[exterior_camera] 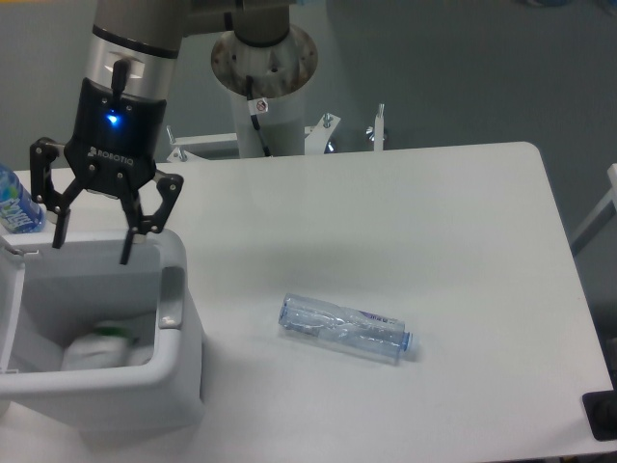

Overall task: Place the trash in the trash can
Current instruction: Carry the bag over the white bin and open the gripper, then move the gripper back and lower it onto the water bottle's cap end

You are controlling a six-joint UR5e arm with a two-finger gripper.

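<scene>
My gripper (93,239) hangs open over the white trash can (178,371) at the left, with nothing between its fingers. Inside the can lies the whitish wrapper with a green strip (101,345), on the bottom. The clear ribbed bottle (344,329) lies on its side on the table to the right of the can, well apart from the gripper.
A bottle with a bright blue label (14,203) stands at the far left edge behind the can. The arm's base column (265,87) rises behind the table. A dark object (603,415) sits at the lower right corner.
</scene>
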